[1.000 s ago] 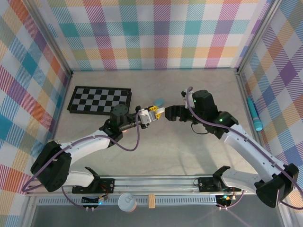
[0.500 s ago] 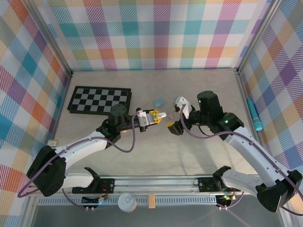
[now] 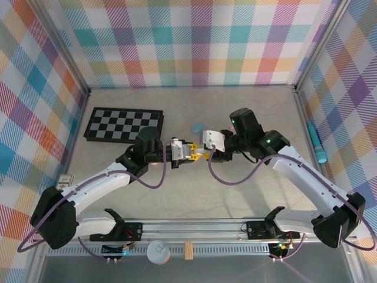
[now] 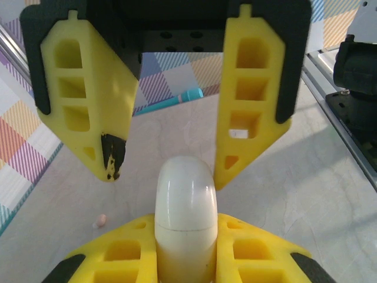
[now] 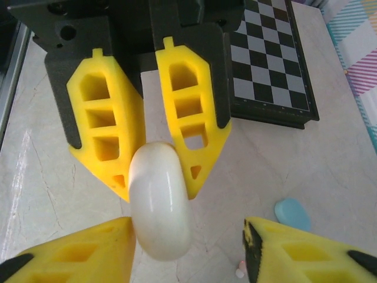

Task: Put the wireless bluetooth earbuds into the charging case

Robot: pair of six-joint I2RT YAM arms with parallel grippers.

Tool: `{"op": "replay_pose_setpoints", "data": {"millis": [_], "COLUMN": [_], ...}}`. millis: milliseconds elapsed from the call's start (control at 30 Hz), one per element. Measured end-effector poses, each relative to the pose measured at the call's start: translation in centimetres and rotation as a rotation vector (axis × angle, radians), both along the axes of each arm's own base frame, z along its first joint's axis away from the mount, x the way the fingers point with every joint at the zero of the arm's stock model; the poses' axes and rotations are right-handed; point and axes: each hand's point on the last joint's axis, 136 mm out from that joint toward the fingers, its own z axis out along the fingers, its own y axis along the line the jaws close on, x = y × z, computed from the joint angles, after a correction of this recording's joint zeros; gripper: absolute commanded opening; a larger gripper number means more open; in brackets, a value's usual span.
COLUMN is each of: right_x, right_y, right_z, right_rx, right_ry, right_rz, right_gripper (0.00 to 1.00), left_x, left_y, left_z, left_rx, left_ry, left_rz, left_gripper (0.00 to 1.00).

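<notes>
My left gripper (image 4: 184, 227) is shut on a white oval charging case (image 4: 184, 206), closed and sticking out past the fingertips. In the top view the left gripper (image 3: 194, 152) meets my right gripper (image 3: 206, 148) at mid-table. The right gripper (image 5: 188, 239) is open, with the white case (image 5: 160, 203) between its fingers and against the left one. A tiny pink earbud (image 4: 100, 221) lies on the table. Tiny pink and white earbuds (image 5: 240, 270) lie near a light blue case (image 5: 293, 213). The other earbuds are out of sight.
A folded chessboard (image 3: 123, 125) lies at the back left, also seen in the right wrist view (image 5: 271, 71). The light blue case (image 3: 197, 127) sits just behind the grippers. A teal pen (image 3: 317, 144) rests along the right wall.
My right gripper swung away to the right, then came back left, and its open fingers now straddle the white case. The left gripper kept hold of the case and shifted slightly.
</notes>
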Motion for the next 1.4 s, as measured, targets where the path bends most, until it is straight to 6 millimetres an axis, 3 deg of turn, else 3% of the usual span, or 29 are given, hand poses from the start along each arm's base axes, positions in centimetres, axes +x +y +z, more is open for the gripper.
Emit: {"op": "replay_pose_setpoints", "data": {"millis": [367,467,833,933,1167,1400], "right_x": [-0.5,-0.5,0.6,1.5,4.7,9.2], "right_y": [0.5,0.5,0.1,-0.6,-1.1,-1.2], "right_z": [-0.5,-0.5,-1.2,-2.3,-5.3,-13.1], "right_rx": [0.005,0.004,0.021,0.030,0.036,-0.104], "right_ry": [0.036,0.039,0.059,0.095,0.184,0.331], "right_rz": [0.034,0.035,-0.033,-0.090,-0.191,-0.283], "right_gripper": [0.26,0.22,0.22,0.22,0.22,0.21], "left_x": [0.0,0.0,0.0,-0.2,-0.4,-0.4], "left_y": [0.0,0.0,0.1,0.7,2.6,3.8], "left_z": [0.4,0.3,0.7,0.9,-1.1,-5.1], "left_rx": [0.002,0.006,-0.007,-0.020,-0.020,0.015], "left_ry": [0.005,0.011,0.011,-0.008,-0.009,0.067], "left_rz": [-0.003,-0.003,0.006,0.033,0.133,0.206], "left_gripper": [0.01,0.06,0.61,0.73,0.82,0.87]}}
